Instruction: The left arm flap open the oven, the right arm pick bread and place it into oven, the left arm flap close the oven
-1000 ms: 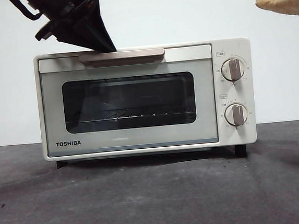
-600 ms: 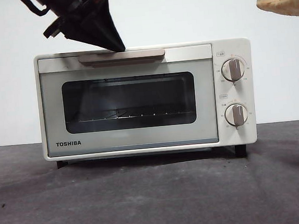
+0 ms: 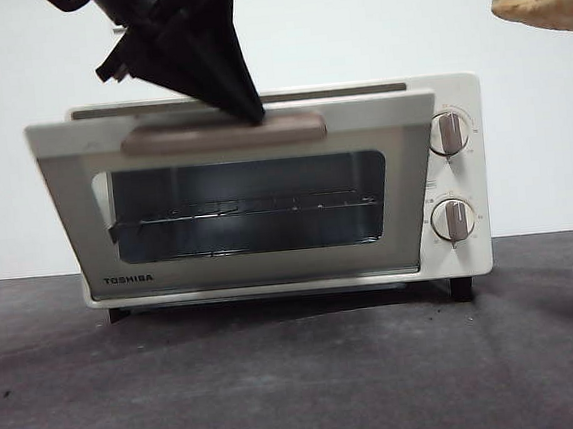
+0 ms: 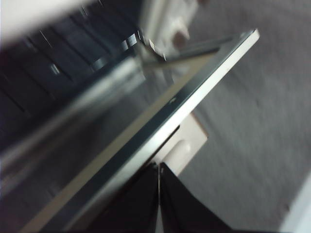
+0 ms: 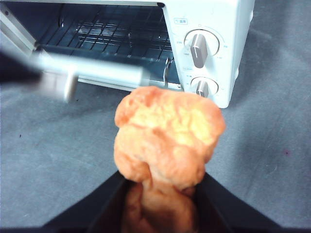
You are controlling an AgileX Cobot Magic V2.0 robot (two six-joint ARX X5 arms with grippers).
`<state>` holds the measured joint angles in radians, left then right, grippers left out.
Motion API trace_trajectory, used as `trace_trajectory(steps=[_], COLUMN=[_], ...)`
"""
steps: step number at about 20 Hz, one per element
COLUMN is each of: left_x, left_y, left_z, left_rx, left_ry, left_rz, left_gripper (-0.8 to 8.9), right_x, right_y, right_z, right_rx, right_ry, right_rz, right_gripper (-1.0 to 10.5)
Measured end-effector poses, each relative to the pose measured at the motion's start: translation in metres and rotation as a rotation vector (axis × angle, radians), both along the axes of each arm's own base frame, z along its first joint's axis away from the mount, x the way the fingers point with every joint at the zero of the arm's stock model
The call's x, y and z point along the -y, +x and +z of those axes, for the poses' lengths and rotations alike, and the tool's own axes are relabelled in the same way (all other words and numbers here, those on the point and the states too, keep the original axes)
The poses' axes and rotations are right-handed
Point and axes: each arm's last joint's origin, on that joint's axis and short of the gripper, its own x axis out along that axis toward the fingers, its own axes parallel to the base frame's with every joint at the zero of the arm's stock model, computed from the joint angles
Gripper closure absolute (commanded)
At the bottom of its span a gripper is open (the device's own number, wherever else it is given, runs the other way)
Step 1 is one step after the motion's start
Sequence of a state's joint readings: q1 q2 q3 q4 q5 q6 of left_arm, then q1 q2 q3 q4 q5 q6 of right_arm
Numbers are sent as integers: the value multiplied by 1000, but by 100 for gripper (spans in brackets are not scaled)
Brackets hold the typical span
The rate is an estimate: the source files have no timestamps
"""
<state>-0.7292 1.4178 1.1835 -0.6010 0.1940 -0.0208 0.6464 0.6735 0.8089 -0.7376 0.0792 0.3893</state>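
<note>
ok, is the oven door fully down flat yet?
No. In the front view the oven door is only tilted partway out, with the left end effector pressing on its handle.

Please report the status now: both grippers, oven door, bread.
Left gripper shut, tip on the door handle. Oven door tilted part open, wire rack bare. Right gripper holds the bread aloft in front of the oven. Door still blocking the opening.

The left claw (image 3: 249, 112) is showing as a dark, matte black wedge, tapering to a sharp point, with black brackets and a looping cable above it. The right claw (image 5: 163, 182) is showing two broad black jaws.
</note>
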Motion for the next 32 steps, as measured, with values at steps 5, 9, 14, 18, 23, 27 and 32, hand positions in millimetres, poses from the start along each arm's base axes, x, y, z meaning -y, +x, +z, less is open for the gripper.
trace_trajectory(steps=[5, 9, 14, 18, 23, 27, 32], left_x=[8, 15, 15, -14, -80, -126, -146], left_y=[-16, -24, -20, -20, -49, -88, -117], left_z=[-12, -12, -9, 18, 52, 32, 13], left_rx=[-95, -116, -102, -25, 121, 130, 116], left_ry=[73, 71, 30, -37, -156, -150, -140], left_rz=[-29, -38, -10, 78, 221, 327, 359], left_gripper=[801, 802, 802, 802, 802, 802, 802], right_x=[0, 0, 0, -1, -11, -31, -58], right_y=[0, 0, 0, 0, 9, 30, 47], right_z=[0, 0, 0, 0, -4, -9, -23], right_rx=[0, 0, -3, -10, -59, -99, -154], right_ry=[0, 0, 4, 11, 36, 106, 125], right_rz=[0, 0, 9, 23, 87, 171, 236], right_gripper=[785, 785, 785, 785, 784, 784, 784])
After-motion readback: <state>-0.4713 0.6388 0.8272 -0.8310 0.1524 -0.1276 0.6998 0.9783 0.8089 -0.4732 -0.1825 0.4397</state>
